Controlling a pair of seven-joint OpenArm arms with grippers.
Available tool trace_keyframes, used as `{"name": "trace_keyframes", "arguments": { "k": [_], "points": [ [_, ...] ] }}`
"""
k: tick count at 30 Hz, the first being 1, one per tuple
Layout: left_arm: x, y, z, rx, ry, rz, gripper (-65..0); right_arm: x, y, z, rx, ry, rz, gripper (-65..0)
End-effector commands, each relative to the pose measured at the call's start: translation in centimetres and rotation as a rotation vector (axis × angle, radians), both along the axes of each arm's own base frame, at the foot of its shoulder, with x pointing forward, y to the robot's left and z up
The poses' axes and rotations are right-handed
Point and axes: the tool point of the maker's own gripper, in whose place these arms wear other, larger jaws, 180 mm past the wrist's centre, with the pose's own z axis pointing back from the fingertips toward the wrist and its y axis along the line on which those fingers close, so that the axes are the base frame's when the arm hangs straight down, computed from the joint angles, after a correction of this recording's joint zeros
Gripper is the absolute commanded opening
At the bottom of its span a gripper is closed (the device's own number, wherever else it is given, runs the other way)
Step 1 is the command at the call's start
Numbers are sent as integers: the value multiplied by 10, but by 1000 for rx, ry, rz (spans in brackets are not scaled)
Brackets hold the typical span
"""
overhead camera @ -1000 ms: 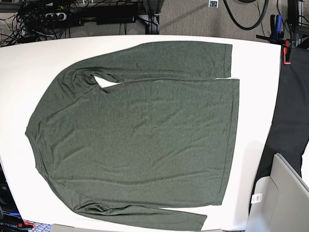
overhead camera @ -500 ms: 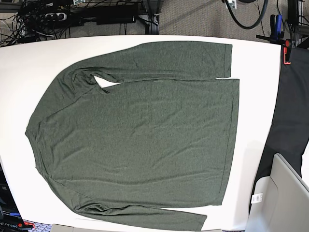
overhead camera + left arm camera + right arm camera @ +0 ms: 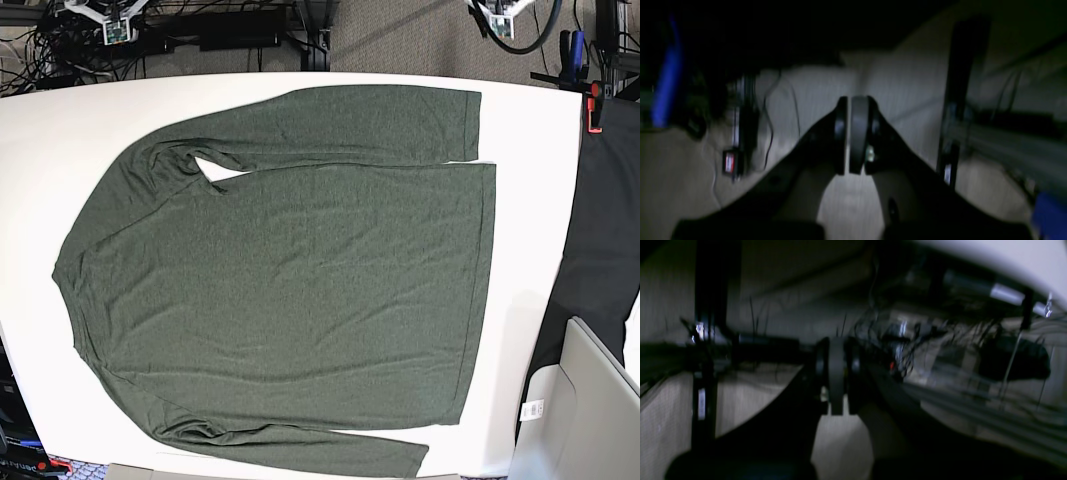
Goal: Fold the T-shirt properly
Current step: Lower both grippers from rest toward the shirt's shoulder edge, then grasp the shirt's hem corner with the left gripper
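Note:
The dark olive-green T-shirt [image 3: 300, 280] lies spread flat on the white table [image 3: 40, 140], collar to the left and hem to the right. One long sleeve is folded along the far edge and the other along the near edge. In the left wrist view my left gripper [image 3: 848, 133] is shut with nothing between its pads, out beyond the table and over the floor. My right gripper [image 3: 836, 373] is likewise shut and empty, facing cables under the table. Neither gripper touches the shirt.
A black cloth [image 3: 605, 230] hangs over the table's right end, with an orange clamp [image 3: 595, 105] above it. A grey box [image 3: 590, 410] stands at the near right corner. Cables and a power strip [image 3: 120, 35] lie on the floor behind the table.
Small white and green arm parts have come into the base view's top edge, at the left and at the right. The shirt has not moved.

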Motion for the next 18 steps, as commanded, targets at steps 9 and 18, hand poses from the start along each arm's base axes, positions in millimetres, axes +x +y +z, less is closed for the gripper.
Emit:
{"name": "trace_keyframes", "arguments": {
  "k": [9,18],
  "points": [
    [55,-6,56,26,-206,-45,-649,18,6,26,-4,-80,32,-650],
    [91,-39,36,-79,-71,-21,-604,38,9,38,-2,-142,42,-650]
  ]
}}
